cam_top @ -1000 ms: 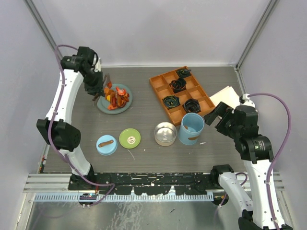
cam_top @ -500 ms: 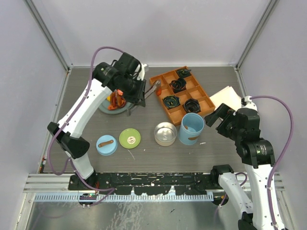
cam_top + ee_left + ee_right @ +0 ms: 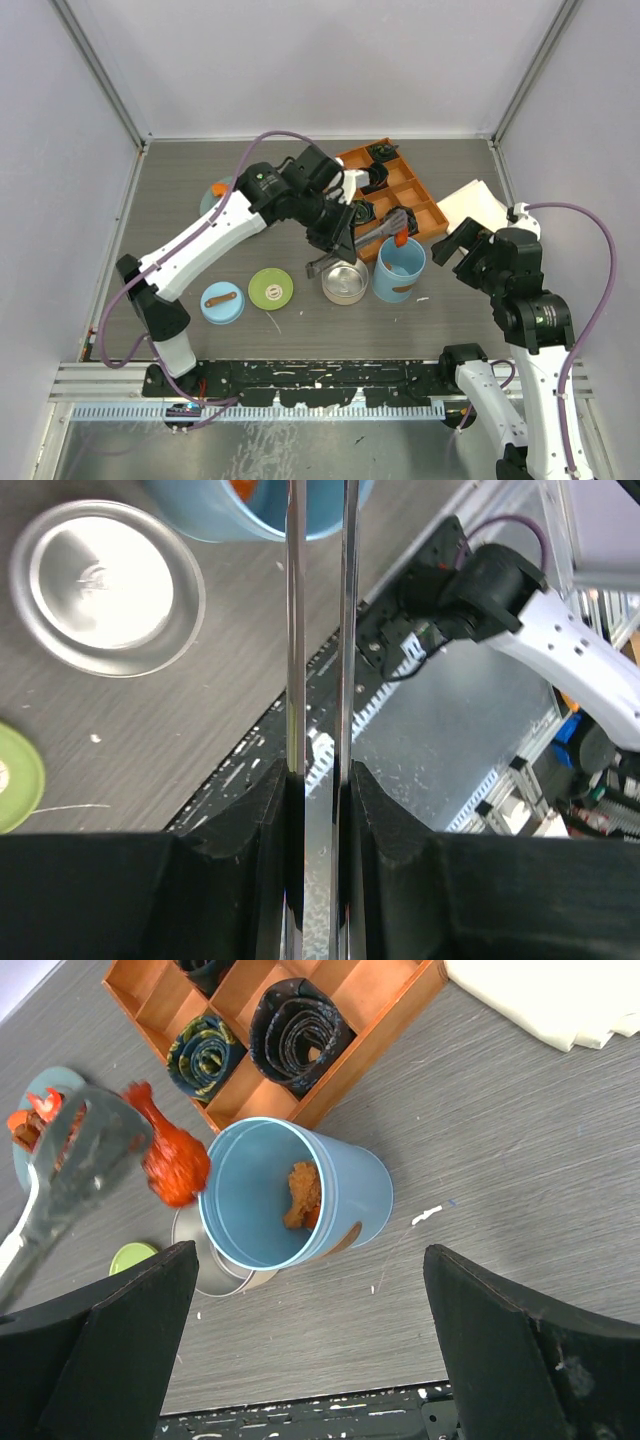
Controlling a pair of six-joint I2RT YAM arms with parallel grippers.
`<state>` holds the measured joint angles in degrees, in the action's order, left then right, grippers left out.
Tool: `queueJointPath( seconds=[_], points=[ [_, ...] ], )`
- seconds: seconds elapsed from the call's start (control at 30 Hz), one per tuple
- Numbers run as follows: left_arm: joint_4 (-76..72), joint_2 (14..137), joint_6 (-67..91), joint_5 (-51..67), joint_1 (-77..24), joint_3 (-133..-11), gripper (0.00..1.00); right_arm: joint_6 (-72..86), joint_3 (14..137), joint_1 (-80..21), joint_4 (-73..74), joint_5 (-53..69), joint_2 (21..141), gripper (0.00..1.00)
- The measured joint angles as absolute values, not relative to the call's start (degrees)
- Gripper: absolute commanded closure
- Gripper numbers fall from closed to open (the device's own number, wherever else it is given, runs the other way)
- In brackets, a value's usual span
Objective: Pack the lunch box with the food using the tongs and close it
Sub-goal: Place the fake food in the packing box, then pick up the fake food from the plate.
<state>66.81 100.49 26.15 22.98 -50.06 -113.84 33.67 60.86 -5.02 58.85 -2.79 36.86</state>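
Note:
My left gripper [image 3: 340,243] is shut on the grey tongs [image 3: 375,235]. In the left wrist view both tong arms [image 3: 295,630] run up between its fingers [image 3: 250,810]. The tong tips pinch a red-orange food chunk [image 3: 399,238] [image 3: 172,1162] just above the left rim of the open light-blue cylinder [image 3: 399,270] [image 3: 290,1195]. A brown fried chunk and an orange one lie inside the cylinder. The empty steel tin [image 3: 344,280] [image 3: 105,588] stands touching its left side. The green lid [image 3: 270,288] and blue lid [image 3: 222,302] lie to the left. My right gripper [image 3: 462,245] [image 3: 325,1360] hangs open, right of the cylinder.
The orange tray [image 3: 385,195] of black coils sits behind the cylinder. The teal plate [image 3: 212,195] with more food [image 3: 30,1120] is at the back left, mostly hidden by my left arm. A white folded cloth [image 3: 475,203] lies at the right edge.
My left arm has swung from the plate at the back left across to the middle, carrying the tongs and a chunk to above the blue cylinder. The right arm has barely moved.

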Motion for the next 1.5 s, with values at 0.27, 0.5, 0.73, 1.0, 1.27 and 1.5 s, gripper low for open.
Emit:
queueJointPath(
  seconds=[0.27,0.5,0.73,1.0,1.27,1.5],
  points=[
    [66.2,100.7,24.8,25.8,-53.8,-113.3,0.8,33.7,61.1,-5.0,59.1,-4.0,36.6,0.0],
    [68.3,102.8,22.6,24.0,-54.8,-113.3,0.73,33.8,61.3,-5.0,59.2,-4.0,36.6,0.0],
    [69.4,104.7,21.4,22.3,-55.9,-113.4,0.65,33.8,61.3,-5.0,59.2,-4.0,36.6,0.0],
    [70.5,104.9,20.3,21.1,-56.2,-116.9,0.62,33.8,61.3,-5.0,59.2,-4.0,36.6,0.0],
    [70.4,104.7,20.3,17.5,-56.2,-117.1,0.61,33.8,61.3,-5.0,59.2,-4.0,36.6,0.0],
    [69.3,100.1,20.6,13.3,-53.8,-115.1,0.59,33.8,61.3,-5.0,59.2,-4.0,36.6,0.0]
  ],
)
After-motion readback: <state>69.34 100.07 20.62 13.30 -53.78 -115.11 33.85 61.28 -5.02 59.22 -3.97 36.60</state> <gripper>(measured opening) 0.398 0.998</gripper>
